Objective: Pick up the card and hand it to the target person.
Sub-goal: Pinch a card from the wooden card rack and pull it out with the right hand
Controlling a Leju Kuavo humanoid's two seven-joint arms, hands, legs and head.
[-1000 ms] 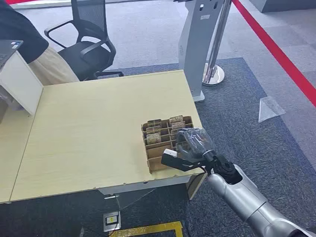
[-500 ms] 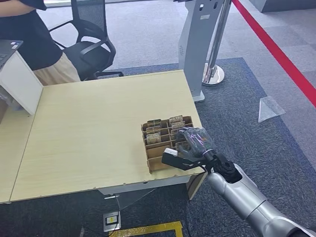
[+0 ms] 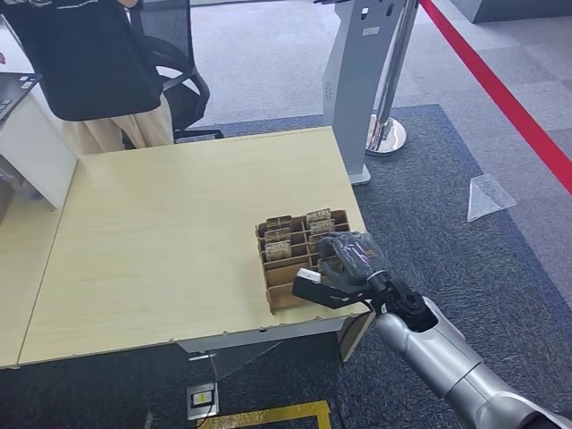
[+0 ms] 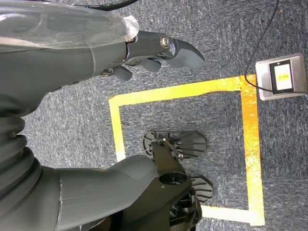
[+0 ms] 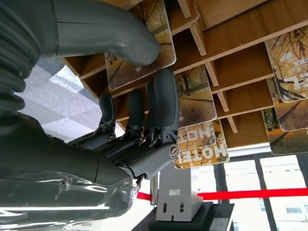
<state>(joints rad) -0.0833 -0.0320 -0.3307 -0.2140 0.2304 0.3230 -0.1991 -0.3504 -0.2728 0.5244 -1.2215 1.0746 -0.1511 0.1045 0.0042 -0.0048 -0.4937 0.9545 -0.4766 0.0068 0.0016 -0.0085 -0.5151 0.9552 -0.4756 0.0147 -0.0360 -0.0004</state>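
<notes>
Your card (image 5: 145,53) is a thin, round-cornered piece printed with an autumn tree scene in yellows and browns. It stands in a slot of the cardboard organizer (image 3: 287,268), right at your right hand (image 3: 337,273).

Right wrist view gives you what the head view cannot: the thumb (image 5: 109,36) lies across the card's face, the dark fingers (image 5: 161,103) curl just behind it, and neighbouring cards (image 5: 201,144) read "HOTEL". Whether the card is truly pinched or only touched, you cannot tell from here.

Head view gives you the wider layout: the organizer sits at the desk (image 3: 169,241) corner nearest the right hand, and a person (image 3: 95,71) stands at the far side of the desk, well apart from the hand.

Your left hand (image 4: 145,53) hangs over the carpet, fingers loosely extended, holding nothing.
</notes>
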